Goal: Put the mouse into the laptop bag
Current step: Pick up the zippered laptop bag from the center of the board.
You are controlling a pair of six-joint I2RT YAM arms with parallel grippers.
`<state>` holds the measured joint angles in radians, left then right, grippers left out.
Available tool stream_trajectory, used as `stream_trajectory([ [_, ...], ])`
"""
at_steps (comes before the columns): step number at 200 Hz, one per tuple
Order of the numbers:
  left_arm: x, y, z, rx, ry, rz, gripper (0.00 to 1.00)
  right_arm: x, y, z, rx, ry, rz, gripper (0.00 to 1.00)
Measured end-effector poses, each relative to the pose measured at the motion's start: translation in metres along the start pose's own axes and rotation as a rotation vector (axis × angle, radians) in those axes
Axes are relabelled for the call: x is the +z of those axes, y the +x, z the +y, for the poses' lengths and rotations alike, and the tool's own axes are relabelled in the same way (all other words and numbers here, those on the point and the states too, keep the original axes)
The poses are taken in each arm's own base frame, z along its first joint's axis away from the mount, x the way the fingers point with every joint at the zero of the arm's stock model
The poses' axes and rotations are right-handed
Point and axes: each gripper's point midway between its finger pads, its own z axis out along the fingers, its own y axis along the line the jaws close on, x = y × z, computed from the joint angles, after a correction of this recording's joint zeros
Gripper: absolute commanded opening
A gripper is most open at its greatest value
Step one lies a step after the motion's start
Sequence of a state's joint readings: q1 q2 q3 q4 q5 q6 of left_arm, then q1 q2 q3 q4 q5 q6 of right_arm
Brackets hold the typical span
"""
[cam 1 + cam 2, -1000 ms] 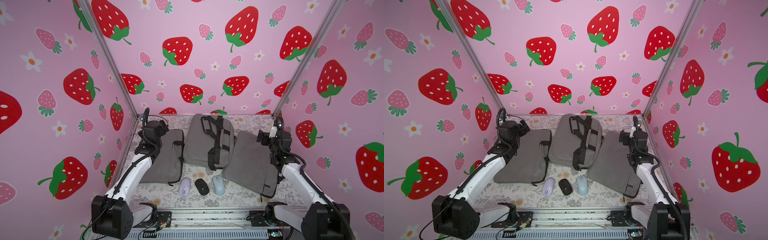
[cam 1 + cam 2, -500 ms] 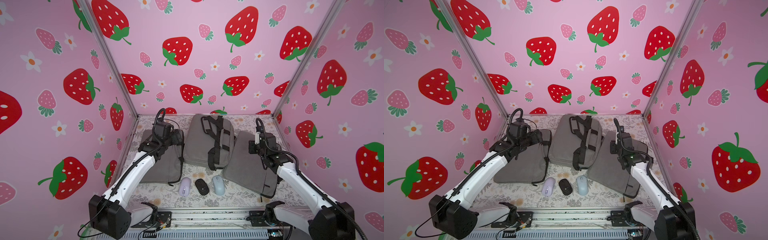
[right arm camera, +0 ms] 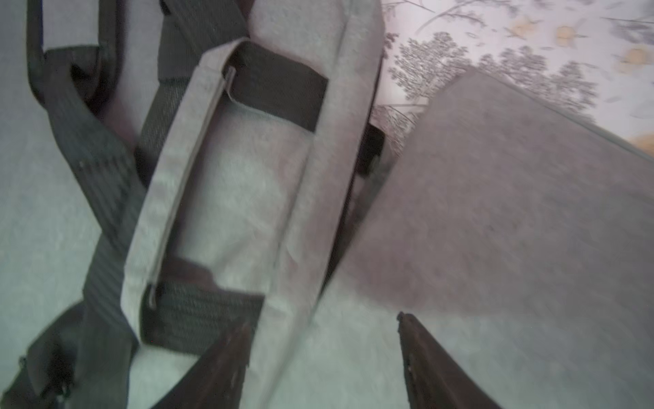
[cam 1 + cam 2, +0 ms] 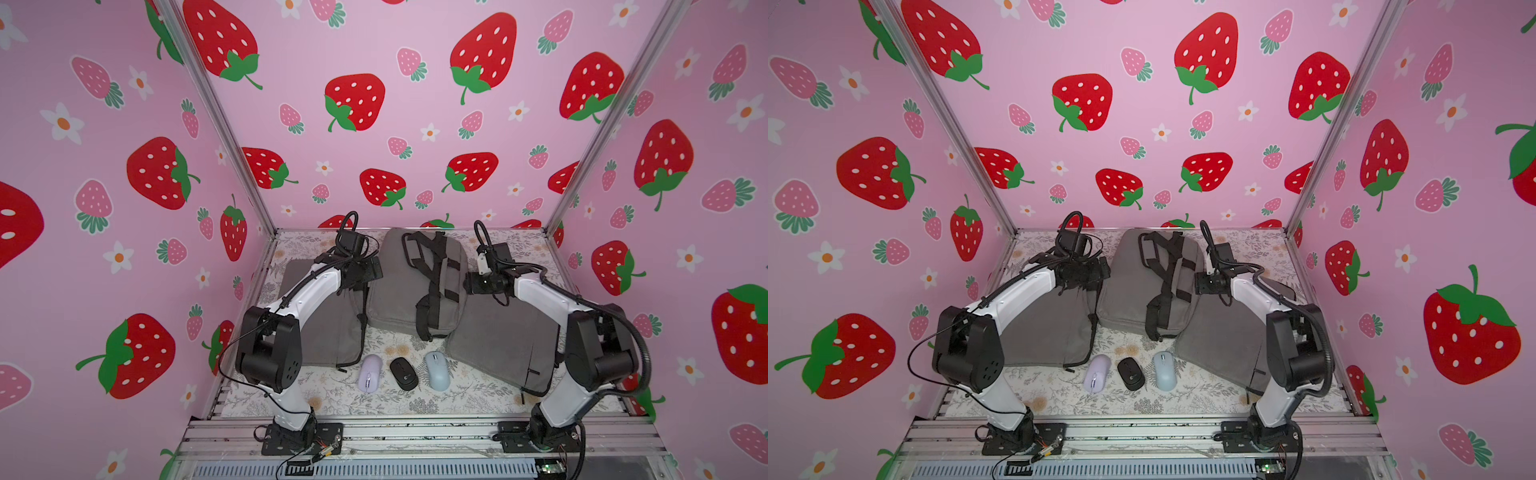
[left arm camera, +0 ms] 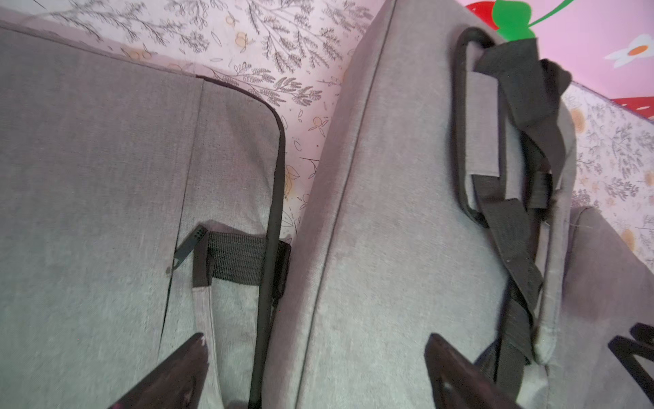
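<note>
Both arms have swung inward to flank the middle laptop bag [image 4: 392, 291]; left end effector [image 5: 316, 340] and right end effector [image 3: 323, 320] hang released, empty, above its sides; lilac mouse [image 4: 370, 372], black mouse [image 4: 403, 372], blue mouse [image 4: 437, 370] untouched on desk [image 4: 332, 390] before it; bag-opening likely first.

A lilac mouse [image 4: 370, 373], a black oval mouse [image 4: 403, 373] and a pale blue mouse [image 4: 437, 370] lie side by side before a flat, black-strapped grey fabric laptop bag [image 4: 399, 286].

Robot-lab test booth, dressed up as a set.
Pink strawberry-printed wall panels [image 4: 374, 124] on bare aluminium posts [image 4: 224, 124] enclose a floral-clothed table [image 4: 332, 395]; white-and-black robot arms [image 4: 309, 291] are bolted to slotted aluminium rails [image 4: 415, 434] at its near edge.
</note>
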<state>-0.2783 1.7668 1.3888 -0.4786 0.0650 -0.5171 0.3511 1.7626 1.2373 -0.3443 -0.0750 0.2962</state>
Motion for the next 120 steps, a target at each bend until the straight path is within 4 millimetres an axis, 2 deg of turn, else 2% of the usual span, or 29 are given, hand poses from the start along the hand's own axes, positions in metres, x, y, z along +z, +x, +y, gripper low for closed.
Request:
stream_trajectory([
  [26, 0.022, -0.002, 0.014, -0.043, 0.008, 0.048, 0.96, 0.026, -0.019, -0.009, 0.047, -0.026, 0.020, 0.67],
  [72, 0.060, -0.009, -0.003, -0.026, 0.076, 0.105, 0.91, 0.063, -0.041, -0.033, 0.115, -0.045, 0.042, 0.65],
  [120, 0.090, -0.001, -0.005, -0.024, 0.083, 0.158, 0.85, 0.086, -0.061, -0.027, 0.119, -0.105, 0.038, 0.61],
])
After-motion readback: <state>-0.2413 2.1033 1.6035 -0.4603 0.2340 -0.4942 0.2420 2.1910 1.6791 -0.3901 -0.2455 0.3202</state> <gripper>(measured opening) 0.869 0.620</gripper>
